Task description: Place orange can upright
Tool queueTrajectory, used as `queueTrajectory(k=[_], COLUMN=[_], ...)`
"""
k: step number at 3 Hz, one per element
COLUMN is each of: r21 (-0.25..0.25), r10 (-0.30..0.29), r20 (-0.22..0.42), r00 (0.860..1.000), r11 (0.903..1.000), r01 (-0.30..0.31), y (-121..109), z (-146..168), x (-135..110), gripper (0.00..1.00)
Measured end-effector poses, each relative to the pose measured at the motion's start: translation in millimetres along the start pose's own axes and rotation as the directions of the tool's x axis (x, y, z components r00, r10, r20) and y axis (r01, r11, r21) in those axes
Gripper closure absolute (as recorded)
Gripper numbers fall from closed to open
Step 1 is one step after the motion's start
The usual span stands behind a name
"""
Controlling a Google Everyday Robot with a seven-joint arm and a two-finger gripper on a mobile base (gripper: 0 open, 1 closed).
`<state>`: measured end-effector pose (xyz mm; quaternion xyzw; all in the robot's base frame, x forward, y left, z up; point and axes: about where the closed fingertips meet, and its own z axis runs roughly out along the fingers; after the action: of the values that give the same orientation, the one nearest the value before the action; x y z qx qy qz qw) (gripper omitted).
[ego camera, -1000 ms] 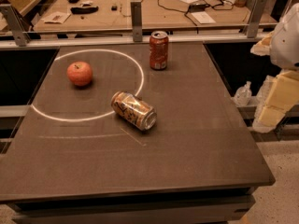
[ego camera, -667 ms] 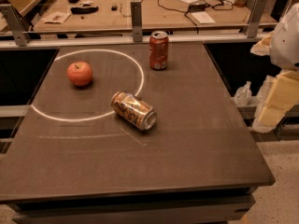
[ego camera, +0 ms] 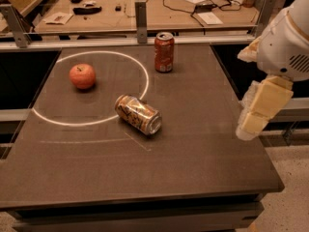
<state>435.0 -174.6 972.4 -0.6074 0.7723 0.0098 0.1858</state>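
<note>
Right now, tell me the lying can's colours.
Orange can: orange-gold, dark-and-white markings, camera view. Tool hangs far right.

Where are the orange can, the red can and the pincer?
orange can [ego camera: 137,114], camera view, mid side wall.
red can [ego camera: 164,52], camera view, mid body.
pincer [ego camera: 247,128], camera view, lower tip, beside the table [ego camera: 203,149] right edge.

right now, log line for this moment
orange can: on its side | gripper: beyond right edge of table, apart from can | red soda can: upright | task: not done

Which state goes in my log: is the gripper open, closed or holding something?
Gripper: open; beside the table's right edge, apart from the orange can lying on its side.
</note>
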Motion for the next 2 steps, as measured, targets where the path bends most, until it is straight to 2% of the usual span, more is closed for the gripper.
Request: queueTrajectory(k=[1, 2], r21=[0.006, 0.072], r10=[0.062, 0.131], r20=[0.017, 0.037], r00=[0.998, 0.991], r11=[0.9980, 0.9884], r01=[-0.062, -0.133], y=[6, 12], z=[13, 27], x=[-14, -24], gripper=[0.00, 0.00])
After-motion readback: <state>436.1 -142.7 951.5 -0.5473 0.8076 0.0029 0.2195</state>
